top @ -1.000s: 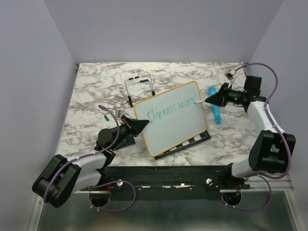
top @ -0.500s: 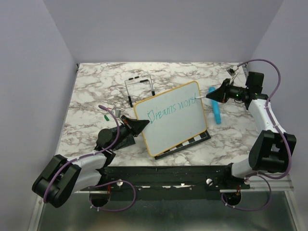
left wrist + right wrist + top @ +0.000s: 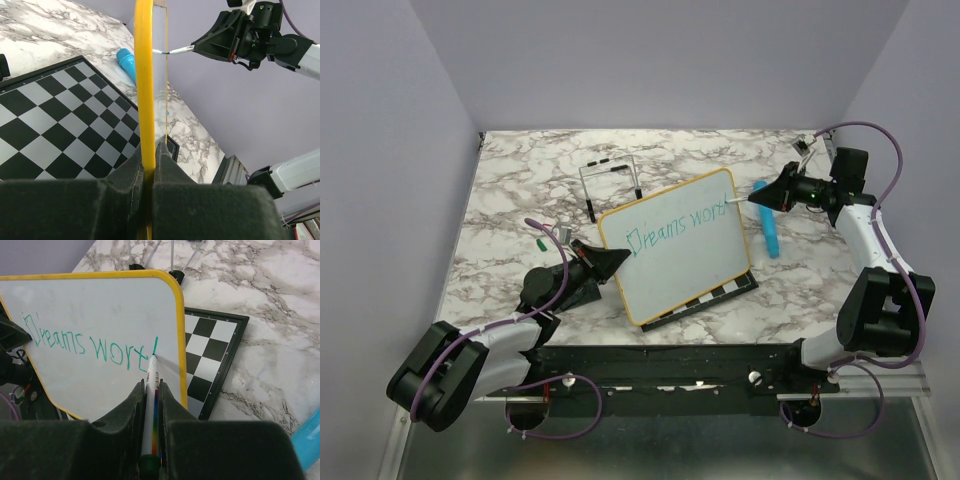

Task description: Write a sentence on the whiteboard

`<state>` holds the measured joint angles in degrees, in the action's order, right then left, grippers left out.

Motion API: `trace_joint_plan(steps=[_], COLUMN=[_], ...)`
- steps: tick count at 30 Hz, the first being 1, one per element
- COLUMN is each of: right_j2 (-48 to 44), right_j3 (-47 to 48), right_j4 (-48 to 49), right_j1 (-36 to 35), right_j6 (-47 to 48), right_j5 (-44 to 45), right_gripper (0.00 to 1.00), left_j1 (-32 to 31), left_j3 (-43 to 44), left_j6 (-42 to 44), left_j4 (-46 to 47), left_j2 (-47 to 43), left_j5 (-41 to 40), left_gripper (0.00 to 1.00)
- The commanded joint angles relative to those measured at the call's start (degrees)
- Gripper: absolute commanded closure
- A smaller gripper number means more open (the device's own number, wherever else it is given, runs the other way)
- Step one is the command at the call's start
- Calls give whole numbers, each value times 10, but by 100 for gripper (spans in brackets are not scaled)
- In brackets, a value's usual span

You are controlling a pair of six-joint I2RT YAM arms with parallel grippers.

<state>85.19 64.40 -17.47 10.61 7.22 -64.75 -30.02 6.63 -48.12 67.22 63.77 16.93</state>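
right tool (image 3: 763, 199) has drawn back slightly, marker (image 3: 152, 372) tip touching whiteboard (image 3: 680, 255).

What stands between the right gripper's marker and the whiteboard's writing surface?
Nothing visible. The right gripper holds the marker with its tip at the whiteboard, by the last stroke of the sentence. The left gripper clamps only its edge.
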Motion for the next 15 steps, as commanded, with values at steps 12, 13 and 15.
trace_joint_plan(steps=[12, 13, 15], right_j2=[9, 12, 15], right_j3=[12, 12, 12], right_j4=[10, -4, -23], right_j1=[14, 14, 14], right_j6=[1, 11, 29], right_j5=[9, 5, -2], right_gripper=[99, 99, 100], left_j1=[-4, -4, -4], left_j3=[0, 0, 0], left_j6=[69, 70, 71], left_j4=[-46, -47, -47], left_j2=[4, 4, 5], left_j5=[29, 29, 29], left_gripper=[100, 100, 100])
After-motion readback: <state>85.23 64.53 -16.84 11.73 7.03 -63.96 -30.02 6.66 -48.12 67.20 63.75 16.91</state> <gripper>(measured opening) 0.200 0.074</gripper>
